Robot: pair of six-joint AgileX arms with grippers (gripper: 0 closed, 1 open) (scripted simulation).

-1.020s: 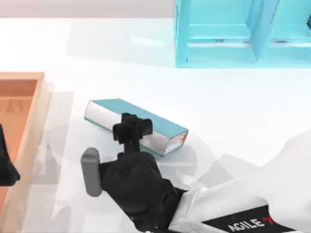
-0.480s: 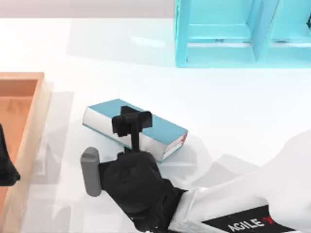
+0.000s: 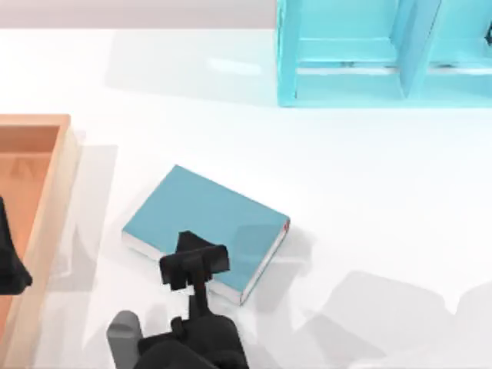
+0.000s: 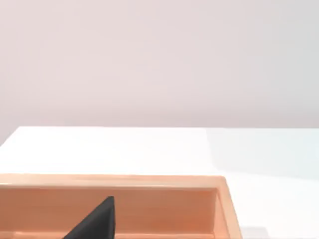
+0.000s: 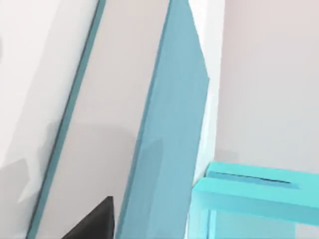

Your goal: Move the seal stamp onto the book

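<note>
The right gripper [image 3: 193, 263] is hovering by the near edge of the desk [image 3: 369, 192], left of its middle. Its black head is hanging over the near long edge of the book [image 3: 219, 211]. A grey cylinder [image 3: 121, 338] is sticking out from the wrist behind it. Whether this pincer is apart or together cannot be told, and nothing can be made out in its grasp. Whether it is touching the cover cannot be told either.

The book is lying flat with its teal cover up, turned at a slant. A strip of white pages is showing along its near side, with a small red mark at the right-hand corner.

The right wrist view is showing the book [image 5: 172, 149] from close by. There the teal cover is running beside a broad pale face, with one dark fingertip [image 5: 94, 224] of the gripper at the rim.

At the desk's left edge the left gripper [image 3: 9, 265] is resting parked over a wooden tray [image 3: 48, 192]. The left wrist view is showing the tray's [image 4: 124, 181] far wall and a dark fingertip [image 4: 97, 221].

At the far edge, right of the middle, a light-blue shelf unit [image 3: 369, 86] is standing, well apart from the book. The right wrist view is catching a corner of the shelf unit [image 5: 259, 196].
</note>
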